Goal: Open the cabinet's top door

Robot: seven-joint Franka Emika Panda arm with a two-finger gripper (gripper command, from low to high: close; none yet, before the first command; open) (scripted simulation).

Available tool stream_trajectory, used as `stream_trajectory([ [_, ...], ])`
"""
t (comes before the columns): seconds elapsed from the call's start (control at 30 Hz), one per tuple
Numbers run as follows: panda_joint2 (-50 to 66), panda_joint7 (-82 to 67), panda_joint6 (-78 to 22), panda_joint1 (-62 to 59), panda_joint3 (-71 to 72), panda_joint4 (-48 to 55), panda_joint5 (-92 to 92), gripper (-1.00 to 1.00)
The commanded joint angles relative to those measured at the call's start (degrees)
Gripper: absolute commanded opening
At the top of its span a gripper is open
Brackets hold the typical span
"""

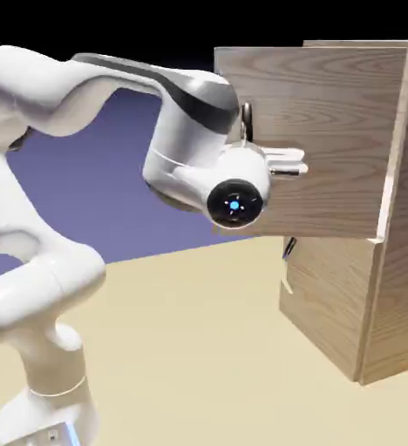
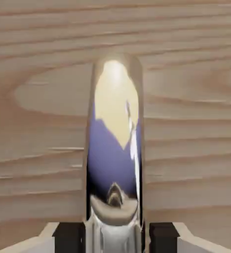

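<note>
The cabinet [image 1: 364, 296] stands on the table [image 1: 199, 348] at the exterior view's right. Its top door [image 1: 329, 131] swings out leftward, the arm [image 1: 190, 131] before it, the handle [image 2: 115, 148] between the pincer [image 2: 115, 237] fingertips.

A pale tan table [image 1: 181, 348] spreads below a plain blue-violet backdrop [image 1: 94, 192] — black above.
</note>
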Motion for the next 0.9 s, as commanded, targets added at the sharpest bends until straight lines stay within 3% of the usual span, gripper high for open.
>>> stream_trajectory([
  [0.0, 2.08, -0.76, -1.83, -0.19, -0.64, 1.68, -1.69, -1.00],
  [0.13, 9.58, -2.96, -6.36, 2.39, -4.94, 8.25, -8.46, -1.00],
  [0.67, 1.03, 1.39, 13.60, 35.62, -28.80, 2.68, -13.19, -1.00],
  [0.87, 2.48, 1.71, 12.44, 47.25, -40.16, 5.12, -15.67, -1.00],
])
